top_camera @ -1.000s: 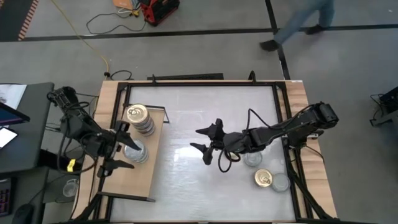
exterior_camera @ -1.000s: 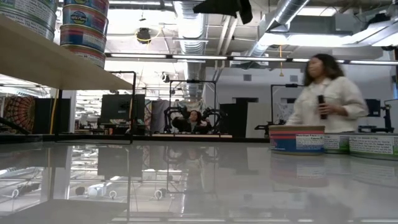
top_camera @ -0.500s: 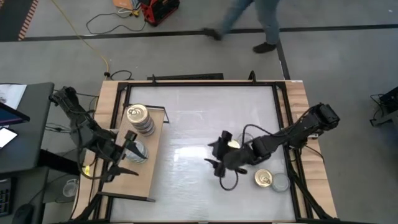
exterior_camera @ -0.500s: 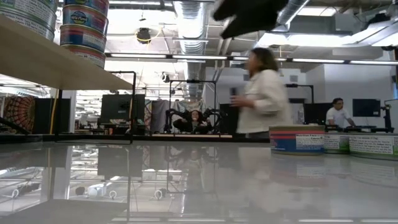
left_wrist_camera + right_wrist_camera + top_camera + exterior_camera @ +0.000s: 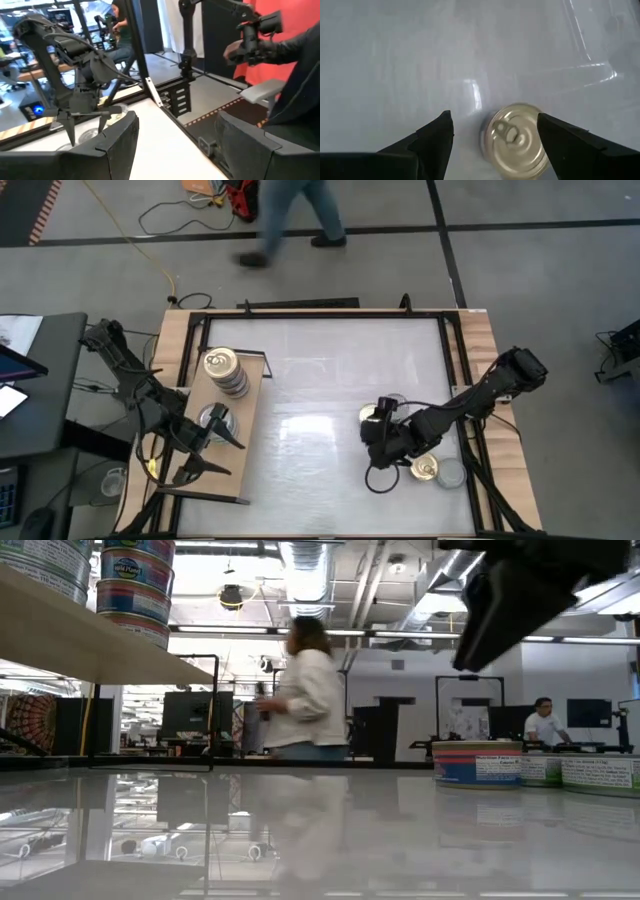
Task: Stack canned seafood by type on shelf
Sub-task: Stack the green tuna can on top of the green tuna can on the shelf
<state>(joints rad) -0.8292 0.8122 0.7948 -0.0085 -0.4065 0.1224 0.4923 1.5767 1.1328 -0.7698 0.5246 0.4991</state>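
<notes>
On the shelf [image 5: 214,485], a light wooden board at the table's left, stand two stacks of canned seafood: a gold-topped stack [image 5: 222,369] and a silver-topped one [image 5: 215,420]. My left gripper [image 5: 231,457] hovers open just on the near side of the silver stack, with nothing between its fingers [image 5: 116,145]. At the table's right, my right gripper [image 5: 495,137] is open and tipped downward over a gold pull-tab tin [image 5: 518,141], which rests flat on the white table. The same tin [image 5: 373,412] peeks out beside the gripper [image 5: 383,438] in the high view.
Another gold tin [image 5: 425,469] and a silver one [image 5: 452,472] lie by the table's near right corner; the low view shows these tins [image 5: 477,764] in a row. A person [image 5: 290,210] walks past beyond the far edge. The table's middle is bare white.
My left gripper has drawn back from the silver stack toward the near edge and sunk a little. My right gripper has swung from the table's middle toward the right and near side, come down, and tipped its fingers downward over the gold tin. No tin has moved.
</notes>
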